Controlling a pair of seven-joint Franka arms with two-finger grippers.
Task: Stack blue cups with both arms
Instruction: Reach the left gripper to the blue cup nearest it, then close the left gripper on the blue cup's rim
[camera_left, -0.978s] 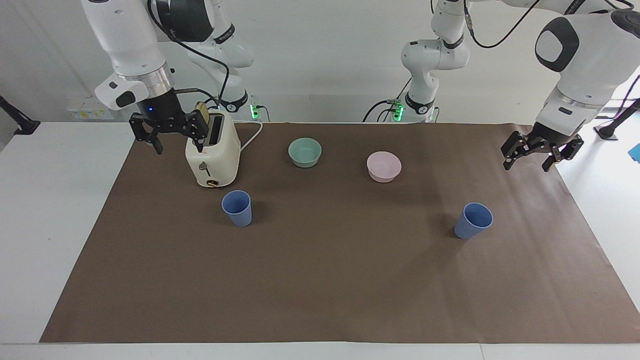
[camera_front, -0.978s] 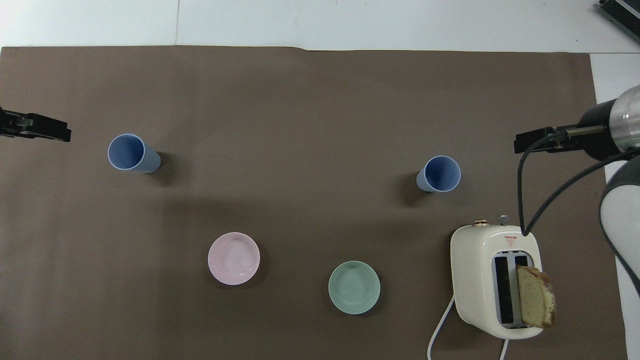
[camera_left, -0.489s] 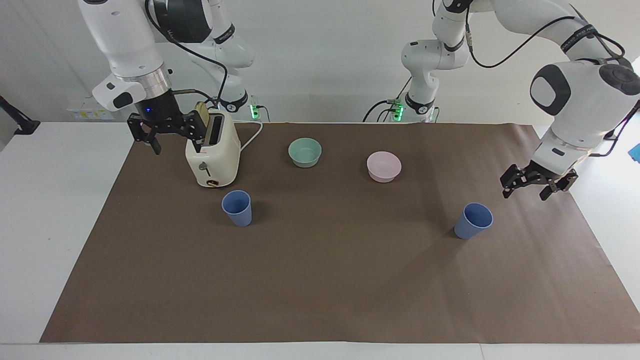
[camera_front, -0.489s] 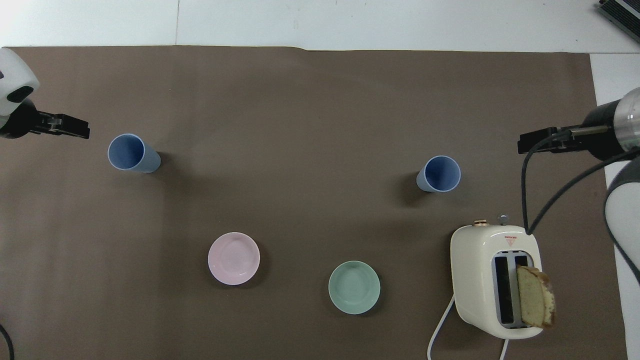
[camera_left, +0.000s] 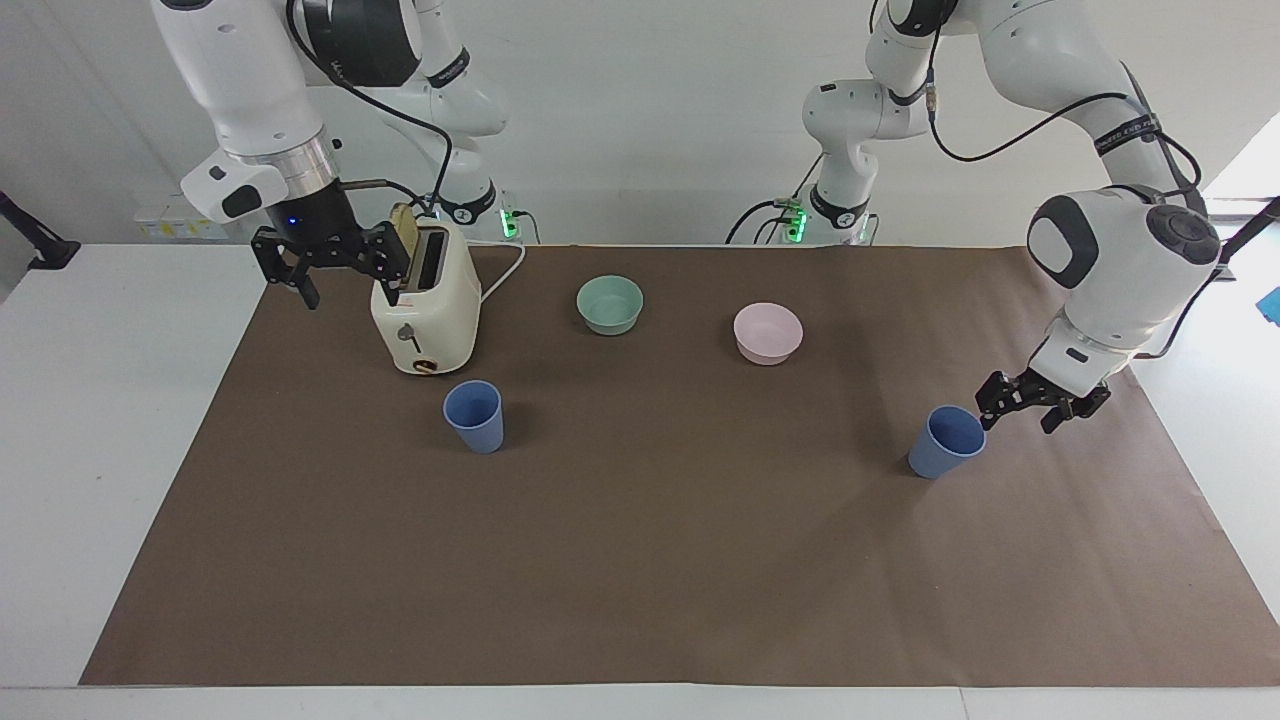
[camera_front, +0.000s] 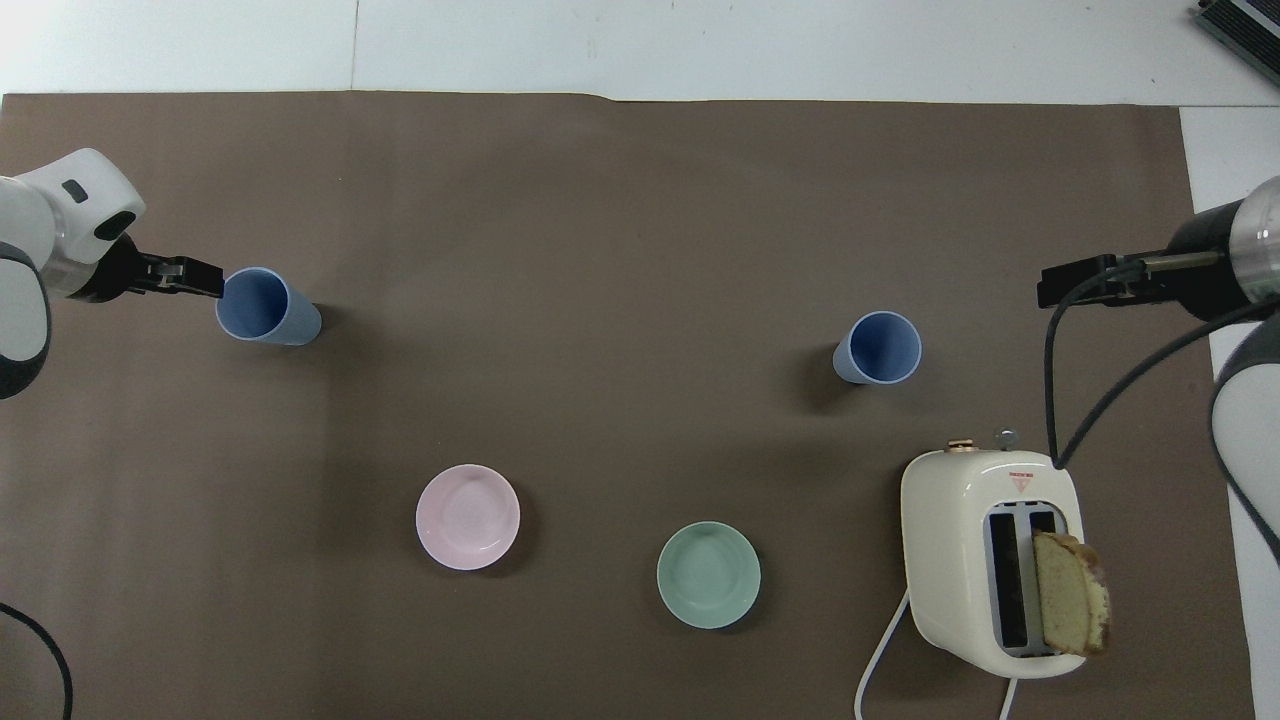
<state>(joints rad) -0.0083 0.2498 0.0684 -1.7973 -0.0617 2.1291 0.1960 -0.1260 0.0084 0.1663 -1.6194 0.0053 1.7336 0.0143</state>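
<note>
Left tool (camera_left: 1019, 409) fingers apart, just beside the blue cup (camera_left: 945, 441) at the left arm's end, right tool (camera_left: 342, 271) fingers apart, raised beside the toaster (camera_left: 425, 310), second blue cup (camera_left: 474, 415) farther from the robots than the toaster, brown-covered desk (camera_left: 640, 560).

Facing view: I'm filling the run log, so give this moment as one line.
left claw: open, beside matte blue plastic cup, not gripping | right claw: open, waiting by cream toaster | second blue cup: untouched | stack: not started

Both arms (camera_left: 1120, 250) are glossy white with black joint caps and looping black cables. Each ends in a black tool (camera_left: 1028, 405). One wrist (camera_left: 295, 165) carries what looks like a silver ring.
</note>
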